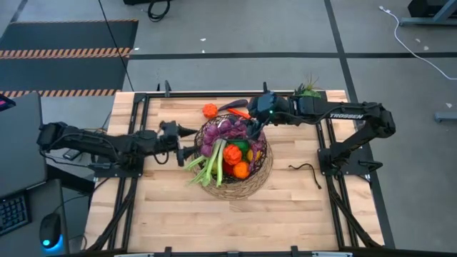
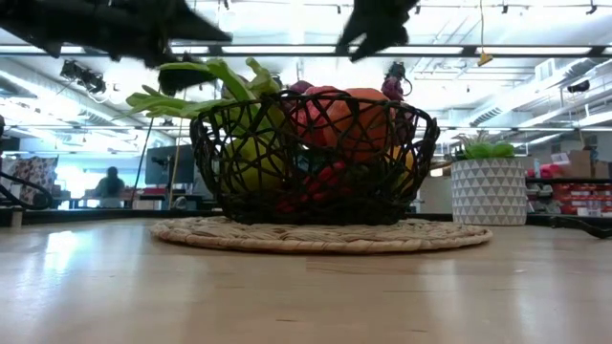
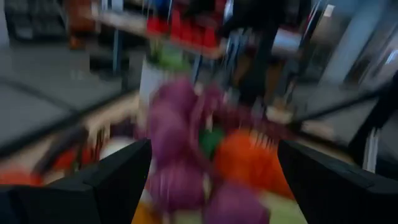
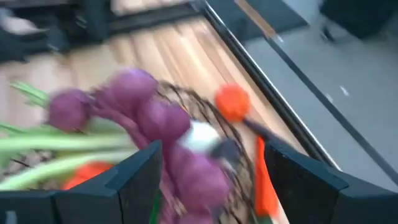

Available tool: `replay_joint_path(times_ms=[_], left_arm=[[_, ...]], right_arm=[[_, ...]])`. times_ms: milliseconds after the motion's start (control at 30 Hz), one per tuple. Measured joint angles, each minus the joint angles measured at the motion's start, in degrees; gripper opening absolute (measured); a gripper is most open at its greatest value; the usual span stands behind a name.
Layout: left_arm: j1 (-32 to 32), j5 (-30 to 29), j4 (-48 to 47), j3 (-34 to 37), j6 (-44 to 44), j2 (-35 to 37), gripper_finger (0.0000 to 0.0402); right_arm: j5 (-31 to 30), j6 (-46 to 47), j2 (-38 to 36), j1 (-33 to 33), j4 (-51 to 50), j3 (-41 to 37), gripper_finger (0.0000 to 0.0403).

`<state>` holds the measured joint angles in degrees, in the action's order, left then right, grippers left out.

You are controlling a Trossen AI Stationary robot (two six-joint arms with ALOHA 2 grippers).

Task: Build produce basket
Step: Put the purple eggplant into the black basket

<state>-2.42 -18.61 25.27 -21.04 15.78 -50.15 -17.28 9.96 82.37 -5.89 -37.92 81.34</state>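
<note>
- High view: the basket [image 1: 260, 173] sits mid-table, mostly filled; loose orange pepper [image 1: 210, 110] lies beyond its far-left rim. Right gripper [image 1: 254, 130], fingers spread and empty, hovers over the far rim, nearer.
- Left wrist view: left gripper [image 3: 211, 163] is spread wide, empty, facing purple grapes [image 3: 177, 149].
- Right wrist view: the pepper lies just outside the rim.

The basket [image 1: 235, 187] sits on a woven mat [image 2: 320, 234] near the middle of the table [image 1: 300, 214], between the two arms. In it lie purple grapes [image 1: 223, 130] toward the far side, peppers [image 1: 232, 153] and an orange [image 1: 241, 170] in the middle, and a leek [image 1: 208, 165] that sticks out over the rim on the left arm's side. Behind the basket, on the table, lie an orange pepper [image 1: 210, 110] and two more pieces of produce [image 1: 239, 112]. The potted plant [image 1: 308, 90] stands at the far edge, on the right arm's side. A cable [image 1: 305, 170] lies on the table right of the basket. The left gripper [image 1: 187, 143] is just beside the basket's left rim; the right gripper [image 1: 252, 130] hangs over its far rim.
</note>
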Motion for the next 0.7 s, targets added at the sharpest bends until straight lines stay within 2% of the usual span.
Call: replay_joint_path(times_ms=[100, 200, 300, 400, 533, 600, 700], left_arm=[[2.4, -0.5, 4.1, 0.0, -2.9, 0.9, 0.0355], [7.6, -1.0, 3.1, -1.2, -3.4, 1.6, 0.0355], [13.9, 3.1, -3.4, -4.1, -3.0, 1.8, 0.0355], [19.8, 8.8, -11.2, -8.2, -2.7, 0.9, 0.0355], [26.7, 13.2, -21.3, -13.7, -5.8, -0.7, 0.0355], [30.4, 18.5, -24.8, -16.2, -6.3, -2.1, 0.0355], [35.9, 33.5, -28.1, -18.1, -6.9, -5.2, 0.0355]], right_arm=[[1.3, -3.6, 0.0, -0.5, 4.0, 0.0, 0.0284], [-0.3, -6.4, 0.0, -2.4, 4.4, 0.0, 0.0284], [-1.1, -7.2, 0.0, -5.3, 3.5, 0.0, 0.0284], [1.2, -7.2, 0.0, -8.2, 3.1, 0.0, 0.0284], [3.8, -7.6, 0.0, -12.0, 2.2, 0.0, 0.0284], [5.7, -8.1, 0.0, -14.0, 1.5, 0.0, 0.0284], [12.2, -7.7, 0.0, -17.2, 2.2, 0.0, 0.0283]])
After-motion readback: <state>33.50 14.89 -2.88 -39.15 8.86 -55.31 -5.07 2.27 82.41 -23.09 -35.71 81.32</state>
